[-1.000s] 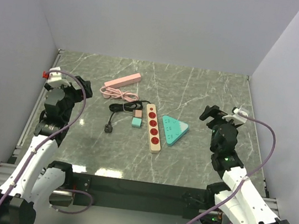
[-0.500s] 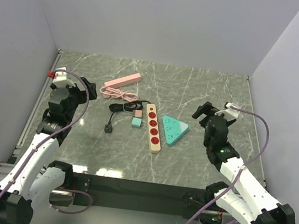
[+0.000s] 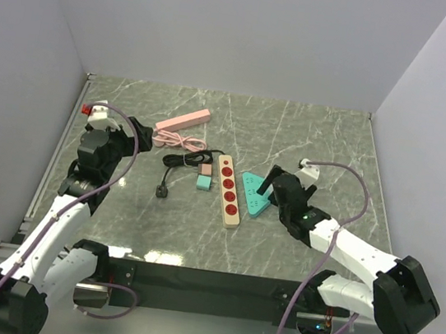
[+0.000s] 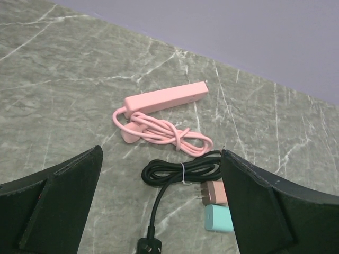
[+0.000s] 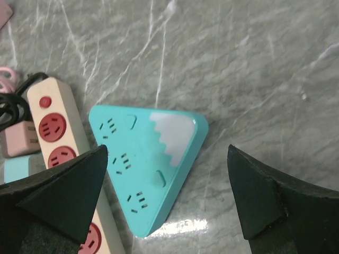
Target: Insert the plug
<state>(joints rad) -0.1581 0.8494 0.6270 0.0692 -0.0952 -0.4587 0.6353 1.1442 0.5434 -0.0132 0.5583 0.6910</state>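
Note:
A black plug (image 3: 163,192) lies on the marble table, and its cord (image 3: 190,161) is coiled and tied behind it. In the left wrist view the plug (image 4: 148,246) sits low between the fingers, below the coil (image 4: 180,169). A wooden power strip (image 3: 229,189) with red sockets lies beside a teal triangular socket block (image 3: 259,194). My left gripper (image 3: 140,132) (image 4: 161,159) hovers open, back-left of the cord. My right gripper (image 3: 275,183) (image 5: 167,153) is open just above the teal block (image 5: 143,169), with nothing between its fingers.
A pink adapter (image 3: 204,168) and a teal adapter (image 3: 203,182) rest left of the wooden strip. A pink power strip (image 3: 184,120) with a bundled pink cord (image 4: 164,132) lies toward the back. Grey walls close in the table on three sides.
My right arm has swung left and down from the right side to just above the teal socket block. My left gripper has shifted slightly right towards the cords. Both stayed open.

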